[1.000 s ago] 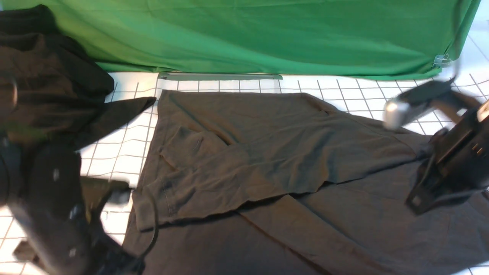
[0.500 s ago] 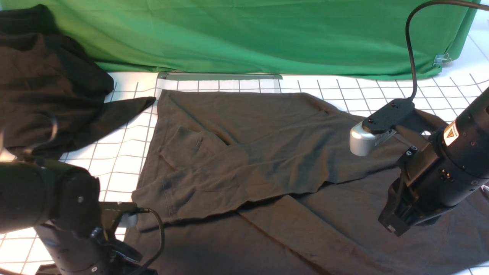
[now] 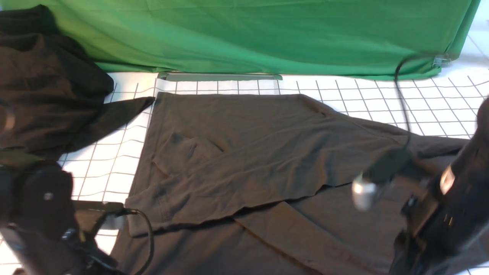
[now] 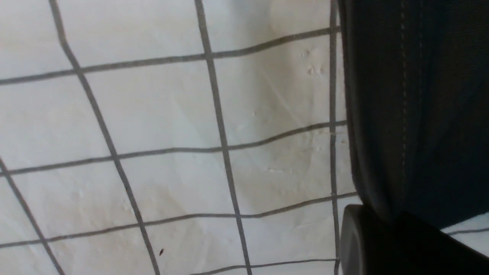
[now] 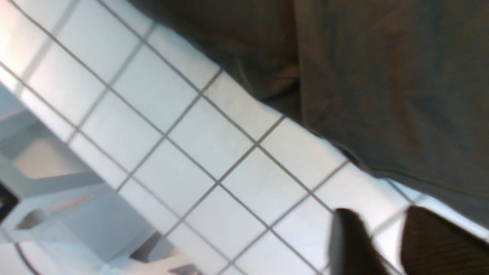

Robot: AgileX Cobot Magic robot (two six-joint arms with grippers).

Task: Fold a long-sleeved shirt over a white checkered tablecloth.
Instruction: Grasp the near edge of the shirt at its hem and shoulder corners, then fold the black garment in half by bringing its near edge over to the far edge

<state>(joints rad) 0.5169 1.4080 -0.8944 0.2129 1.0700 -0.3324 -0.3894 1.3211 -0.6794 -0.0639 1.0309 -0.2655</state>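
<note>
Shifted slightly to the left since the earlier frame, the long-sleeved shirt (image 3: 244,152) lies spread across the middle of the white checkered tablecloth (image 3: 382,95). Its upper layer is already laid over the lower one in a slanting fold. Meanwhile the right arm (image 3: 450,206) has dropped nearer and lower at the right and is blurred with motion.

The shirt's drift likely comes from the left gripper (image 4: 382,240). In the left wrist view its jaws are closed on the stitched hem at the shirt's near left edge, and the fabric narrows into them. That grip probably serves to draw the side taut or lift it for the next fold.

The right gripper (image 5: 389,244) has its jaws parted with only bare tablecloth between them, so it holds nothing. It hangs just beside the shirt's right edge, seemingly placed to take hold there.

The left arm (image 3: 42,214) sits low at the near left corner. A blacker garment heap (image 3: 46,84) lies at the far left, one flap reaching close to the shirt's far left corner. The green cloth (image 3: 244,34) hangs along the far side.
</note>
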